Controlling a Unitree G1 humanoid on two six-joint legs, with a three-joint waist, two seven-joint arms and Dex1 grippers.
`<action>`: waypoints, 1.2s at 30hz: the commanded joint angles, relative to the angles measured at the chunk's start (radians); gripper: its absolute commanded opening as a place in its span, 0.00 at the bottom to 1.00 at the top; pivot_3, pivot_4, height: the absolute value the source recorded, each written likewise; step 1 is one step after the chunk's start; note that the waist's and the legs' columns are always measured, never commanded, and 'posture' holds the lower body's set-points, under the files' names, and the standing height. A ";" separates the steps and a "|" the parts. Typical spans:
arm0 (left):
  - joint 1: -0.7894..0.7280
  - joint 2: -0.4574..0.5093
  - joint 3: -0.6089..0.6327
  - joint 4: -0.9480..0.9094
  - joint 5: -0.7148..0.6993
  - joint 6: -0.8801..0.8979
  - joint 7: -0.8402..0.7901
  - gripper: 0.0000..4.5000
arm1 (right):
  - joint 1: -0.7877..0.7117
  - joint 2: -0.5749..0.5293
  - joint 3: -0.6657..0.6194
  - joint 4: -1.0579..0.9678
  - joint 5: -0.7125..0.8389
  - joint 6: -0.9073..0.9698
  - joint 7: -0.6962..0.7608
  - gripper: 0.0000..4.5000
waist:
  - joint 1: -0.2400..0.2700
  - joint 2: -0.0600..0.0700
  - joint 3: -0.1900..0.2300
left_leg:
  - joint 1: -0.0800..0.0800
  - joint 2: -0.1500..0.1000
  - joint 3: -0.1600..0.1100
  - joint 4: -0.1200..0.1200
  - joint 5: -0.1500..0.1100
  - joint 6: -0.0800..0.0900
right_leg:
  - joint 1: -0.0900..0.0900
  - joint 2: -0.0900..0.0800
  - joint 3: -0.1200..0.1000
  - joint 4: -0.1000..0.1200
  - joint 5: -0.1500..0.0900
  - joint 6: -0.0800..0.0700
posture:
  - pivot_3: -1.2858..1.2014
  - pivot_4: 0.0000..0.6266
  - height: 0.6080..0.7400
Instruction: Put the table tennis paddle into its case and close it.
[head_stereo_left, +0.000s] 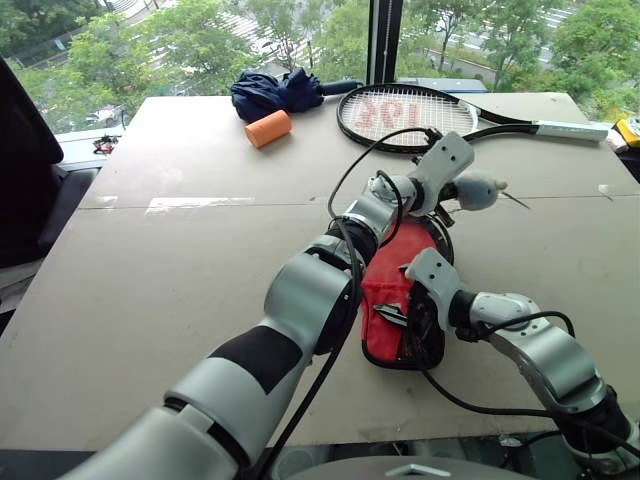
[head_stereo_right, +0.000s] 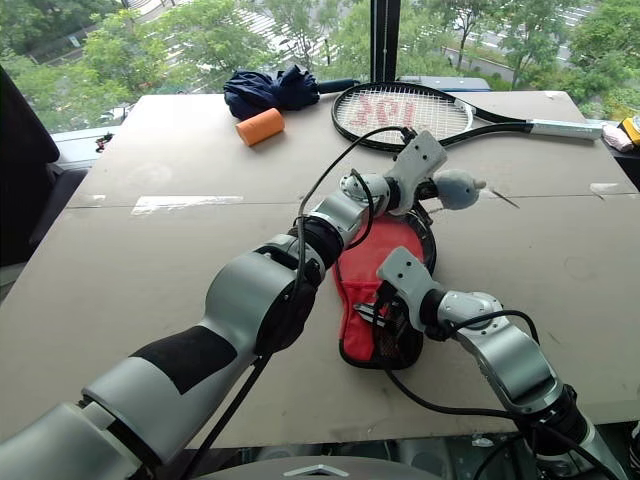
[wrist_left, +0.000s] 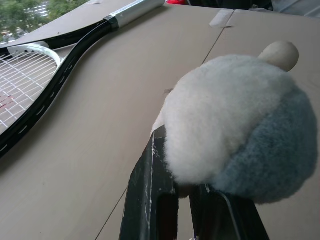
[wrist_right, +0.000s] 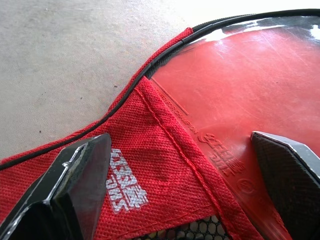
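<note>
Left gripper is clamped on a fluffy pom-pom (likely the zip pull) while the right gripper, spread wide and empty, steadies the case around the table tennis paddle.

Up close, the left end effector has its two black fingers pressed together on a fluffy ball, white on one side, grey on the other, with a small cream knob poking out beyond it. Behind that, the tan bench stretches away, and the black tennis racket lies flat across it, white strings showing, pale grip pointing off.
</note>
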 joint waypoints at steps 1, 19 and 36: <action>-0.033 -0.067 0.051 -0.064 -0.076 -0.009 -0.049 0.03 | 0.055 0.002 0.062 0.087 0.020 0.071 0.025 1.00 | -0.001 0.000 0.000 | 0.000 0.000 0.000 0.000 0.000 0.000 | 0.000 0.000 0.000 0.000 0.000 0.000 | 0.52 0.24 1.00; 0.153 0.210 0.060 -0.263 -0.176 0.013 -0.366 0.92 | 0.053 -0.006 0.061 0.091 0.021 0.063 0.032 1.00 | -0.017 0.006 -0.004 | 0.001 0.000 0.000 -0.002 0.000 0.000 | 0.000 0.000 0.001 0.000 0.000 0.000 | 0.52 0.24 1.00; 0.777 0.503 -0.048 -1.346 -0.460 0.547 -0.564 0.92 | 0.068 -0.005 0.045 0.074 0.027 0.082 0.016 1.00 | -0.017 0.006 -0.009 | 0.003 0.001 -0.005 0.000 0.000 0.000 | 0.005 0.000 0.000 -0.003 0.000 0.000 | 0.52 0.24 1.00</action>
